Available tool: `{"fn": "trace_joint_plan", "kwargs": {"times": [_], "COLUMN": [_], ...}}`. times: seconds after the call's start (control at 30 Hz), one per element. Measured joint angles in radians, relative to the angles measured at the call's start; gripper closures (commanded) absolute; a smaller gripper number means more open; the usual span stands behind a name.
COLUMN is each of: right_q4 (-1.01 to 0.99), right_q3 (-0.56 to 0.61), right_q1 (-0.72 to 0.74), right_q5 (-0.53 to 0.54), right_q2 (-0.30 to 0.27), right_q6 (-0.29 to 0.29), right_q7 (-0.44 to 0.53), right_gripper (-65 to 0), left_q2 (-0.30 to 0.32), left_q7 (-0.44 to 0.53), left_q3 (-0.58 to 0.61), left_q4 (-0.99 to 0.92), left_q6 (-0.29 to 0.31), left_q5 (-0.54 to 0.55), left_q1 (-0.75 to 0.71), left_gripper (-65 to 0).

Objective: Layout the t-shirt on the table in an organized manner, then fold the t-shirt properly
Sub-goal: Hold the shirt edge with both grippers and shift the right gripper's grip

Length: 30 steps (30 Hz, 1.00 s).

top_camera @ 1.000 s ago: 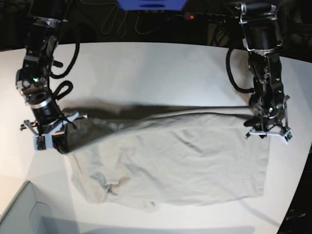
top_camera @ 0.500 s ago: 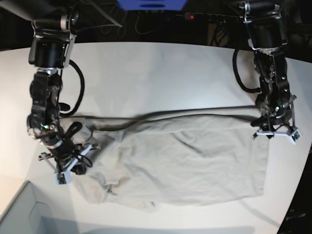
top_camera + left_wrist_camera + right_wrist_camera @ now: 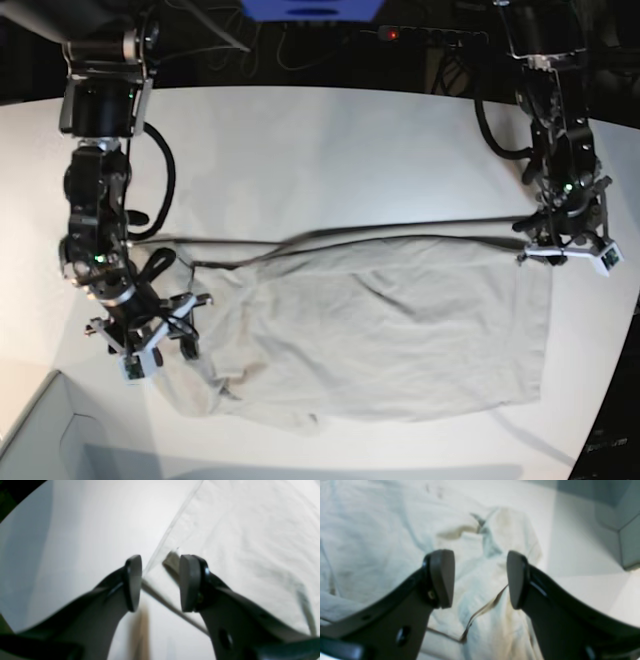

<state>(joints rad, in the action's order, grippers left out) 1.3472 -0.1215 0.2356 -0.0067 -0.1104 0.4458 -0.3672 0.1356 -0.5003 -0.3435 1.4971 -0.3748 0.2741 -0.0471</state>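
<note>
The setting presents as a robotics laboratory or test cell, not a home. A large, plain white worktop (image 3: 330,150) with a curved edge fills the base view. Two black robot arms are mounted at its far side. Behind it lies a dark background with loose cables (image 3: 250,45), a small red indicator light (image 3: 394,35) and a blue fixture (image 3: 310,9).

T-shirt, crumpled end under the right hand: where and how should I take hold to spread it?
Probably grip the bunched sleeve fold of the t-shirt lying between the open right hand, coming in at a low slant. That ridge stands raised off the table, so it can be pinched, unlike the flat cloth beside it.
</note>
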Motion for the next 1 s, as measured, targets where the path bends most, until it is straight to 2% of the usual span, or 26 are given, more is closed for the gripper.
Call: {"fn": "trace_joint_plan", "kwargs": {"times": [0.07,0.17,0.33,0.63,1.0], "right_q4": [0.023,0.025,-0.027,-0.209,-0.227], "right_q3": [0.004,0.001,0.006,0.001,0.0], "right_q1": [-0.056,-0.122,-0.142,-0.099,-0.072], "right_q5": [0.0,-0.006,0.004,-0.002,0.0], "right_q2": [0.003,0.039,0.068,0.063,0.042], "right_q6": [0.002,0.002,0.002,0.002,0.002], "right_q7": [-0.006,-0.022,0.0,-0.003,0.016], "right_gripper": [-33.5,-33.5,-33.5,-33.6,-33.9], "left_q2": [0.0,-0.001,0.0,0.0,0.0], "left_q7": [-0.002,-0.003,-0.003,0.003,0.004], "left_q3": [-0.001,-0.001,-0.001,0.0,-0.001], "left_q4": [-0.001,-0.003,-0.003,-0.003,-0.003], "left_q6": [0.0,0.0,0.0,0.0,0.0], "left_q5": [0.0,0.0,0.0,0.0,0.0], "left_q1": [-0.009,-0.011,-0.008,-0.005,-0.005], "left_gripper": [-24.3,-24.3,-24.3,-24.3,-24.3]}}
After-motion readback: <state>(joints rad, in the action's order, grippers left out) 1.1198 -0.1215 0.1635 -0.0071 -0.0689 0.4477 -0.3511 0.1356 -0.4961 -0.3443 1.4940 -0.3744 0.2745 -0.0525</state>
